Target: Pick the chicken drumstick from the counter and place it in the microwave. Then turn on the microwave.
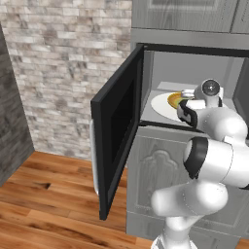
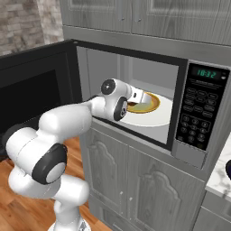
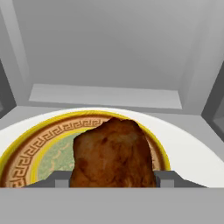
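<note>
The microwave (image 2: 180,67) stands open, its black door (image 1: 119,126) swung out to the left. My arm reaches into the cavity. In the hand view the reddish-brown chicken drumstick (image 3: 113,153) sits between my two fingertips, with my gripper (image 3: 113,180) shut on it. It hangs just over a yellow-rimmed patterned bowl (image 3: 26,162) that rests on the white turntable (image 3: 192,153). From the right base view the gripper (image 2: 143,98) is above the bowl (image 2: 154,103) and the turntable (image 2: 158,118). The left base view shows the hand (image 1: 188,95) over the bowl (image 1: 172,100).
The keypad (image 2: 195,115) with its green display (image 2: 206,73) is on the microwave's right side. Grey cabinet fronts (image 2: 135,180) lie below. A strip of marbled counter (image 2: 220,181) shows at the far right, with a dark object (image 2: 228,169) on it. The open door blocks the left.
</note>
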Tool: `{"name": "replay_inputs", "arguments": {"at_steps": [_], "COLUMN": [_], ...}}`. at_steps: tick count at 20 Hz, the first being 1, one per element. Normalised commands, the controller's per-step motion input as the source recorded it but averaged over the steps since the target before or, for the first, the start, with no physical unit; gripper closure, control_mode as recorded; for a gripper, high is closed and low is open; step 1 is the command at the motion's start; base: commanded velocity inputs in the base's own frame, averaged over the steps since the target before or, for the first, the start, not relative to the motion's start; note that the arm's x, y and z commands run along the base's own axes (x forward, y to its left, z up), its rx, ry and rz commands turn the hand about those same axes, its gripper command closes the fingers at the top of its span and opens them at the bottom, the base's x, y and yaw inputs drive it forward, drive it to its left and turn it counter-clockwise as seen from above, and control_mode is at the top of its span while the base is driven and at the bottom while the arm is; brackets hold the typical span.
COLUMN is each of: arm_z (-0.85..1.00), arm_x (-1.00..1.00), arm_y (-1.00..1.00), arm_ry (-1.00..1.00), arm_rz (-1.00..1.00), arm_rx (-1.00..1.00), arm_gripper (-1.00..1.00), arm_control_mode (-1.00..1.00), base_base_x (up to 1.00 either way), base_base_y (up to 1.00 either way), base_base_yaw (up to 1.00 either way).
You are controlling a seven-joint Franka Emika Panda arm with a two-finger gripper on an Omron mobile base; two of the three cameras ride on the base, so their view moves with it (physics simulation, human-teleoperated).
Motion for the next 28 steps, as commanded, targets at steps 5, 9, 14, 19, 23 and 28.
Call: {"name": "replay_inputs", "arguments": {"at_steps": [5,9,14,19,23,28], "arm_z": [-0.19,-0.18,-0.05,0.00,-0.01,-0.12], "arm_x": [0.13,0.13,0.20,0.25,0.25,0.16], "arm_y": [-0.06,-0.04,-0.03,-0.08,-0.18,-0.15], "arm_ry": [0.00,0.00,0.00,0.00,0.00,0.00], "arm_rz": [0.00,0.00,0.00,0.00,0.00,0.00], "arm_rx": [0.00,0.00,0.00,0.00,0.00,0.00], "arm_gripper": [1.00,1.00,1.00,1.00,1.00,1.00], "arm_control_mode": [-1.00,-1.00,-1.00,-1.00,-1.00,-1.00], "base_base_x": [0.00,0.00,0.00,0.00,0.00,0.00], "base_base_y": [0.00,0.00,0.00,0.00,0.00,0.00], "base_base_yaw": [0.00,0.00,0.00,0.00,0.00,0.00]}}
